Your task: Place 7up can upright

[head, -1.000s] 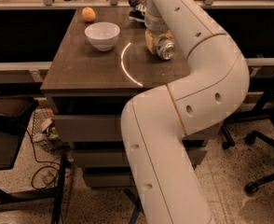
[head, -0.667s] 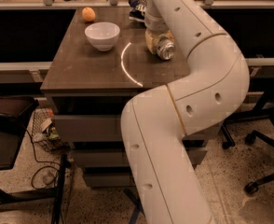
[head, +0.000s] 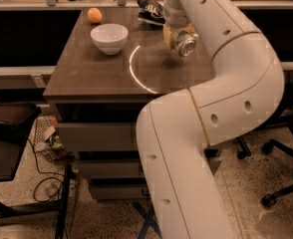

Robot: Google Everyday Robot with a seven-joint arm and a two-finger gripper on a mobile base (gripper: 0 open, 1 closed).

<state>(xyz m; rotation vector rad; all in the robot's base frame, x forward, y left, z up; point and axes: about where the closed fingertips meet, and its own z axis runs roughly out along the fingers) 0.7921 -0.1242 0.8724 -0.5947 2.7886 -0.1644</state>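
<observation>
The arm [head: 201, 133] fills the near view, reaching across the table [head: 86, 76]. At its far end the gripper [head: 175, 36] looks clamped on the 7up can [head: 185, 45], which is tilted, long axis near level, shiny end toward the camera, apparently clear of the tabletop. To the gripper's left stands an empty white bowl [head: 109, 37]. Beyond that is an orange [head: 94, 15], and just behind the gripper a snack bag [head: 150, 11].

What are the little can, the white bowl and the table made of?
The 7up can, at the tool over the table's far right, looks like metal: its round end shines silvery. The white bowl looks like glazed ceramic, smooth and glossy, maybe plastic. The table looks like dark wood or laminate, reflecting a bright arc.
</observation>
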